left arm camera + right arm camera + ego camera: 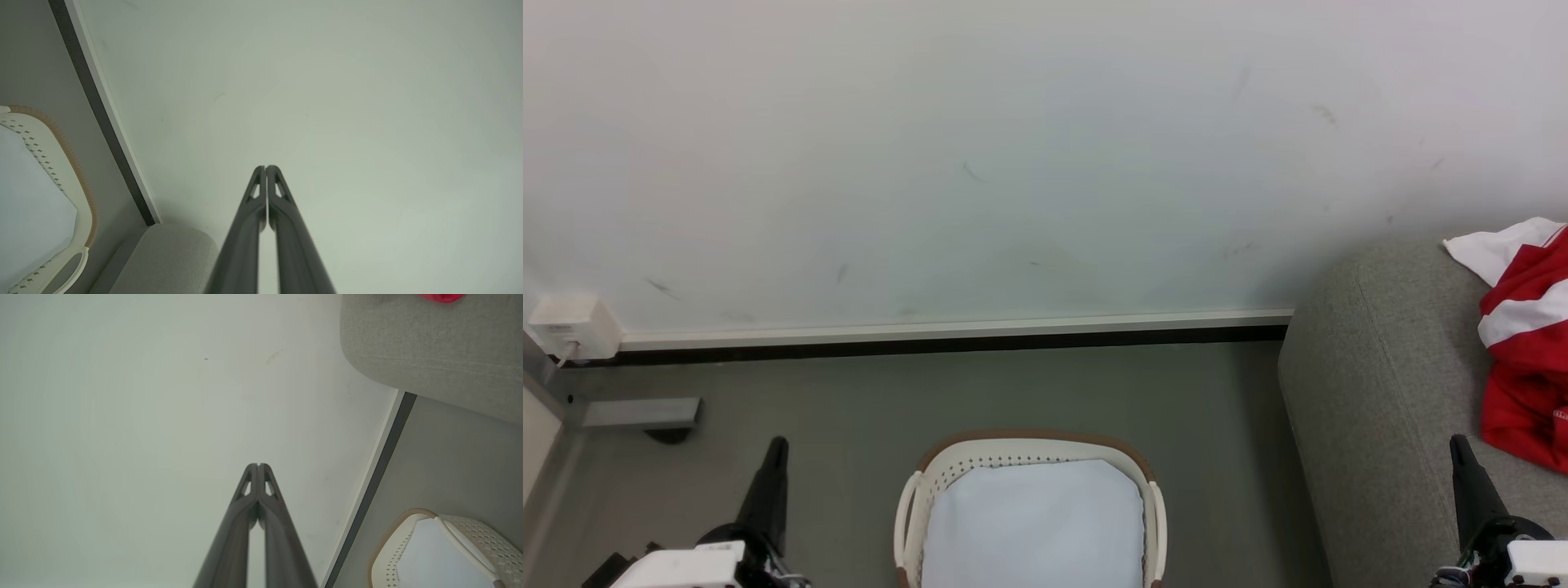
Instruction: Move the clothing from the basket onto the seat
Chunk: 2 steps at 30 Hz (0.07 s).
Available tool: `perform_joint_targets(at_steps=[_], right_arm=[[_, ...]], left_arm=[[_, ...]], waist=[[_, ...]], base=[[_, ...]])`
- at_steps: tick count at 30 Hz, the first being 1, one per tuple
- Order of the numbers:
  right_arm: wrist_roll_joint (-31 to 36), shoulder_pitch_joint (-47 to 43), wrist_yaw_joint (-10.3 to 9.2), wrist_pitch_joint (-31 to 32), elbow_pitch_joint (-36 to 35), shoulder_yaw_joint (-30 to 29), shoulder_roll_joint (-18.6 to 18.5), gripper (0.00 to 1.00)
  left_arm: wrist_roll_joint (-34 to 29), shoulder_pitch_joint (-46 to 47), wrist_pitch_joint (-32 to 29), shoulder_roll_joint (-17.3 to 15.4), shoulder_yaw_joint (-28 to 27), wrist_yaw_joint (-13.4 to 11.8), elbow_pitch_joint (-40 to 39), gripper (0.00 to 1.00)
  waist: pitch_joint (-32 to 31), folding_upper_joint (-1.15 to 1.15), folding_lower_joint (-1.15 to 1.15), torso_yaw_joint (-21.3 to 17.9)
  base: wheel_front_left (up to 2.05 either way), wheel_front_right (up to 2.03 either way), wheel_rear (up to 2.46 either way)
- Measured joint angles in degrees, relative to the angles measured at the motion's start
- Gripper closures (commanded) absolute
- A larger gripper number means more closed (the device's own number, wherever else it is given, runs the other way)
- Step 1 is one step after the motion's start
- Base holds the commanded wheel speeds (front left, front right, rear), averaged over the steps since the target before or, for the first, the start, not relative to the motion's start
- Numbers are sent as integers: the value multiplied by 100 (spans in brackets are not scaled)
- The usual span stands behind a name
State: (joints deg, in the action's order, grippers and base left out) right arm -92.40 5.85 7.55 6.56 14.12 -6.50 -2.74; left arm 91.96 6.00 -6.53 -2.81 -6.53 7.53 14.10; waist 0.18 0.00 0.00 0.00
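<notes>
Clothing (1525, 343), red with white stripes and panels, lay bunched on the seat (1380, 392) at the right edge of the head view, partly cut off by the frame. It was well apart from the basket (1029, 447). The seat was a grey upholstered cushion with a rounded corner, standing against the wall (1013, 163). The basket sat on the grey floor (931, 392) at bottom centre, between the two grippers. It was cream with perforated sides and a brown rim, and inside it lay a flat pale liner (1033, 523) with no red fabric on it. Left gripper (778, 445) sat at lower left over the floor, just left of the basket and touching nothing. In the left wrist view its fingers (253, 212) were pressed together at the tips and pointed at the bare wall, closed with nothing between them. Right gripper (1458, 441) sat at lower right in front of the seat cushion, near the clothing but apart from it. In the right wrist view its fingers (241, 514) also met at the tips, closed and empty. A white baseboard (947, 331) with a dark strip under it ran along the foot of the wall. A small white box (574, 327) was fixed on the wall at far left.
</notes>
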Motion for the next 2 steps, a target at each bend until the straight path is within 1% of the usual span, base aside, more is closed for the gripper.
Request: perform_joint_targets(at_steps=[2], right_arm=[[0, 0, 0, 0, 0, 0, 0, 100]], left_arm=[[0, 0, 0, 0, 0, 0, 0, 100]], waist=[[0, 0, 0, 0]], base=[[0, 0, 0]])
